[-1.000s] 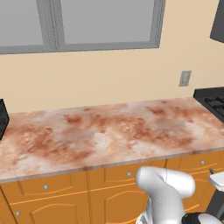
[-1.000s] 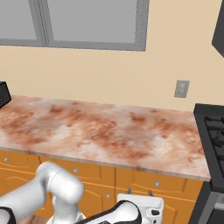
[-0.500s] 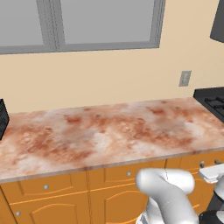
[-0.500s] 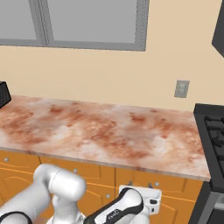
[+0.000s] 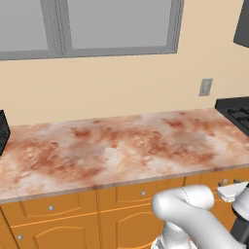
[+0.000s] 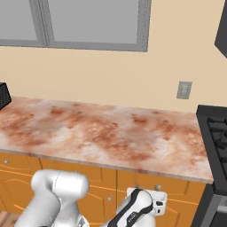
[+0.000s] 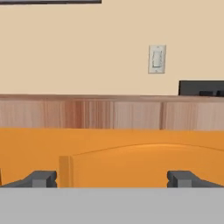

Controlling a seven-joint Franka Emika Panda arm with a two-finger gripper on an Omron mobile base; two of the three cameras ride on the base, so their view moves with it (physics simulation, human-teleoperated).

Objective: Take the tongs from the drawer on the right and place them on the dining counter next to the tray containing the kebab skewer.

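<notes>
We see the two-finger gripper (image 7: 112,179) low in front of the orange wooden cabinet fronts (image 7: 131,162), level with the edge of the reddish-brown and white marbled wall worktop (image 5: 116,148). In the hand view its two dark fingertips (image 7: 41,178) stand wide apart, one near each lower corner, with nothing between them. Ahead of them we see the right-hand drawer's arched orange panel and, above it, a plain orange band under the worktop edge.

In the right base view the white arm (image 6: 57,195) rises from the lower left and bends down to the right, and its hand sits before the cabinets below the worktop's right end. Shallow orange wooden drawers with small round silver knobs (image 5: 143,193) run under the worktop; the right-hand drawer (image 6: 188,195) is shut, just beside the hand. We cannot see the tongs.

A black stove (image 6: 215,133) adjoins the worktop's right end. A grey wall switch plate (image 7: 156,58) is mounted on the beige wall (image 5: 121,82) above, below a grey-framed window (image 5: 97,24). A dark appliance (image 5: 2,131) stands at the worktop's left edge.
</notes>
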